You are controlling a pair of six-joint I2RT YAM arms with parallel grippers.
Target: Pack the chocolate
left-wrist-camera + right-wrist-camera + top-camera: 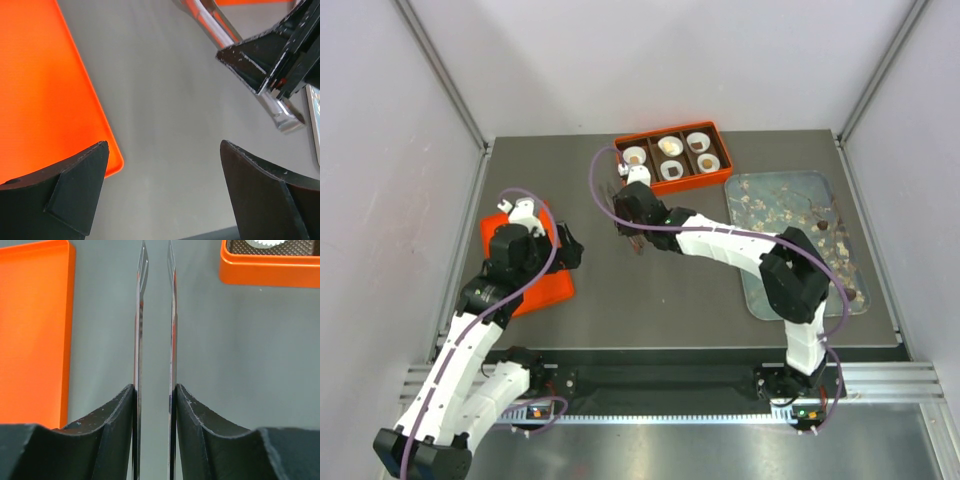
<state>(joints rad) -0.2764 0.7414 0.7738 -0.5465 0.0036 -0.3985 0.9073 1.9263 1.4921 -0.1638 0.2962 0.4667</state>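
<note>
Brown chocolate [823, 228] lumps lie scattered on the grey-blue printed tray [760, 290] at the right. More chocolate [698, 144] sits in white paper cups inside the orange box [720, 130] at the back. My right gripper [626, 218] [155, 390] is shut on metal tongs [141, 315] [222, 32] over the table's middle. The tongs' tips point toward the far left and hold nothing. My left gripper [572, 250] [165, 150] is open and empty, just right of the orange lid [545, 290] [40, 90].
The orange box's near wall [270, 270] shows at the upper right of the right wrist view, and the lid [30, 335] at its left. Grey walls and metal posts enclose the table on three sides.
</note>
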